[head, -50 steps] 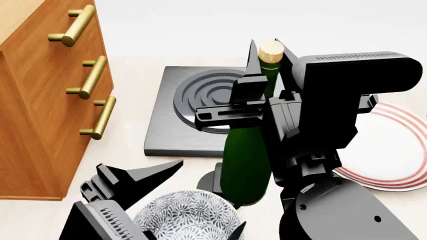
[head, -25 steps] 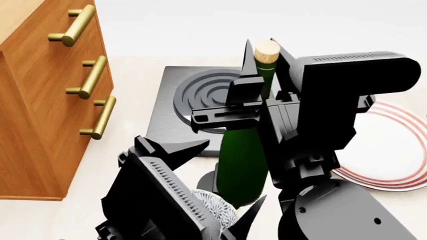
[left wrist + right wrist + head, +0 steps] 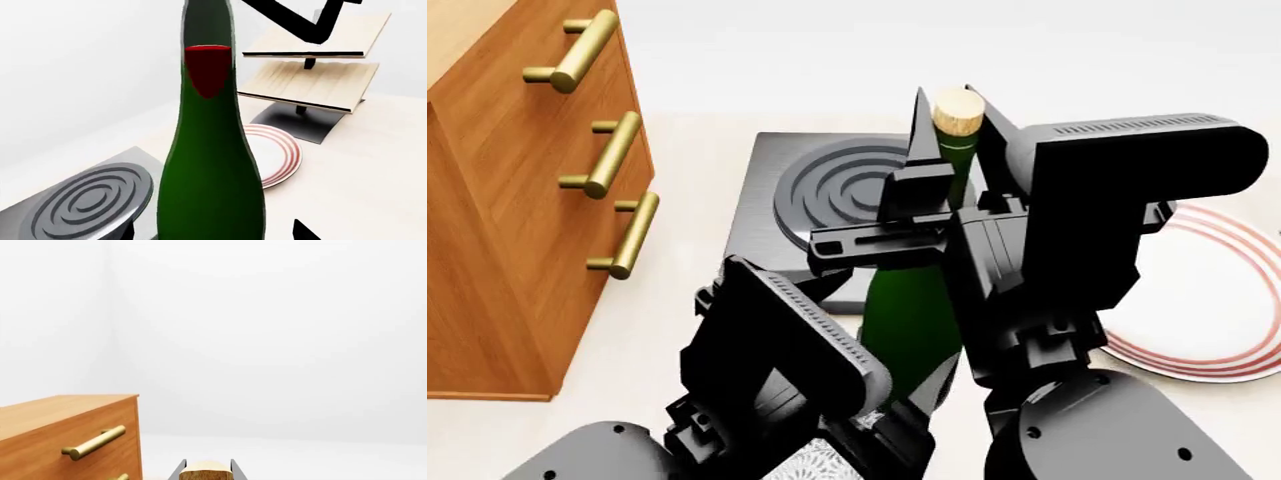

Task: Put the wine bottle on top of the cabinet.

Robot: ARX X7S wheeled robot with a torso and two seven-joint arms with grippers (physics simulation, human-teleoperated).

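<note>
The wine bottle, a single dark green one with a tan cork, stands upright between the robot's two arms, just in front of a dark square hob plate on the pale surface. The right tool is clamped on the bottle's neck just below the cork, its two black fingers on either side of the glass. The left tool sits low beside the bottle's base; whether its fingers are apart or together cannot be told from these views. In the left wrist view the bottle fills the centre and shows one red patch on its neck; no writing can be read anywhere. One cabinet stands to the robot's left, with three brass bar handles in the head view. One white plate with red rings lies to the right of the bottle. One pale slanted rack with two boards on a dark base stands beyond the plate.
</note>
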